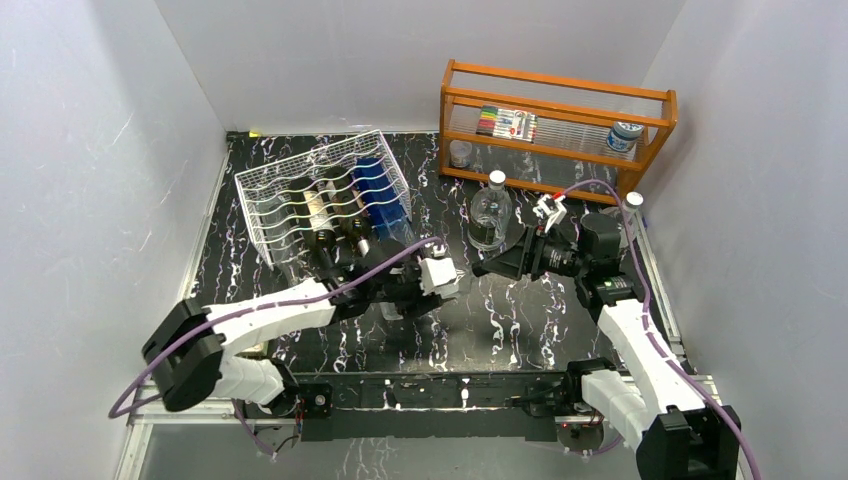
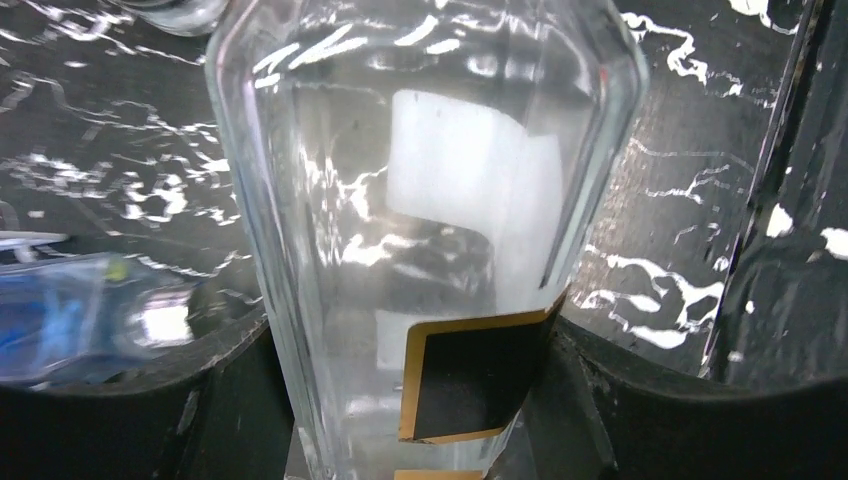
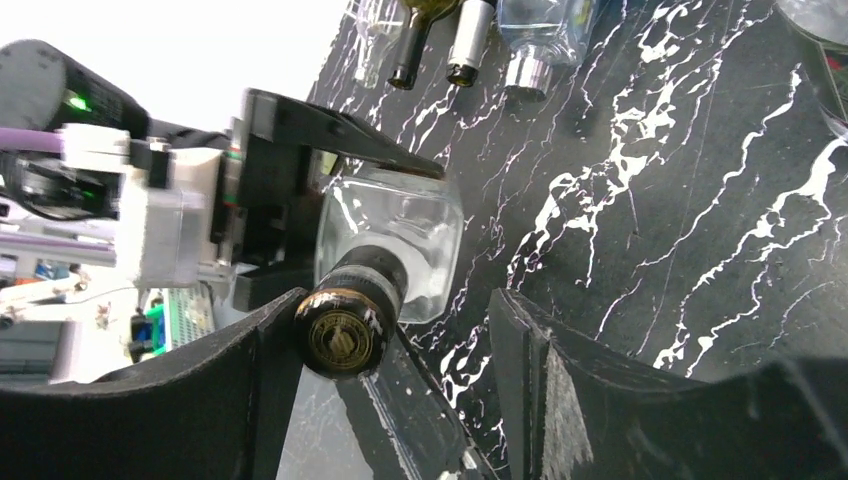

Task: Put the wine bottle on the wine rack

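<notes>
The wine bottle (image 2: 420,200) is clear glass with a black and gold label. My left gripper (image 2: 410,400) is shut on its body, and in the top view (image 1: 410,290) it holds the bottle low over the black marbled table, mostly hiding it. The bottle's dark neck and gold-stamped cap (image 3: 345,330) point at my right gripper (image 3: 395,310). That gripper is open, with the cap between its fingers, against the left finger (image 3: 240,380). It sits just right of the left gripper (image 1: 485,268). The white wire wine rack (image 1: 320,195) stands at the back left with several bottles in it.
An orange wooden shelf (image 1: 560,110) at the back right holds a marker pack and a small bottle. A round clear bottle (image 1: 490,215) stands behind the grippers, and another white-capped bottle (image 1: 632,212) stands by the right arm. White walls enclose the table.
</notes>
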Controlling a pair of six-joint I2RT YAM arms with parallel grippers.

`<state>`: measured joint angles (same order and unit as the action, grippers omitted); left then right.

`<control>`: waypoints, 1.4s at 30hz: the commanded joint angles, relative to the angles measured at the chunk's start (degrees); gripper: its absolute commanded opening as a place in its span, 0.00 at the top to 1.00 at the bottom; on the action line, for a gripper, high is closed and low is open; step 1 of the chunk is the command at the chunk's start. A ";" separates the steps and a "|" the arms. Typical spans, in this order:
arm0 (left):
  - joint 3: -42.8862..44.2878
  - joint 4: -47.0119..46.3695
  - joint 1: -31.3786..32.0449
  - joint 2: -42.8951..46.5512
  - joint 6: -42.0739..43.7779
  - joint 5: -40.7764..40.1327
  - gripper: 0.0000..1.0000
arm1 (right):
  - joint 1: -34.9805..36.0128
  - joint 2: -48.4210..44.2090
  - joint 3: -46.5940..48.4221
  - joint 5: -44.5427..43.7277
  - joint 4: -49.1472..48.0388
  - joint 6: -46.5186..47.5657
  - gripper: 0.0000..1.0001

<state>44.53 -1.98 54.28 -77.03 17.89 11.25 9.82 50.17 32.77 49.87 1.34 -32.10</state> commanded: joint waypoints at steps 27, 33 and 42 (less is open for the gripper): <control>3.70 4.89 2.09 15.14 46.05 -7.60 1.00 | 29.71 10.31 14.57 -20.41 9.17 9.36 0.13; 1.73 1.52 3.56 16.44 48.14 -8.94 1.00 | 32.20 12.93 13.16 -21.64 5.04 5.77 0.13; -1.90 -6.80 4.67 17.71 49.83 -10.62 1.00 | 34.95 16.12 12.90 -20.18 -1.87 -2.09 0.23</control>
<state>42.35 2.63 58.43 -62.96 65.23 1.83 43.46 65.78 45.43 28.14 6.24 -30.11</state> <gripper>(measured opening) 0.645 0.813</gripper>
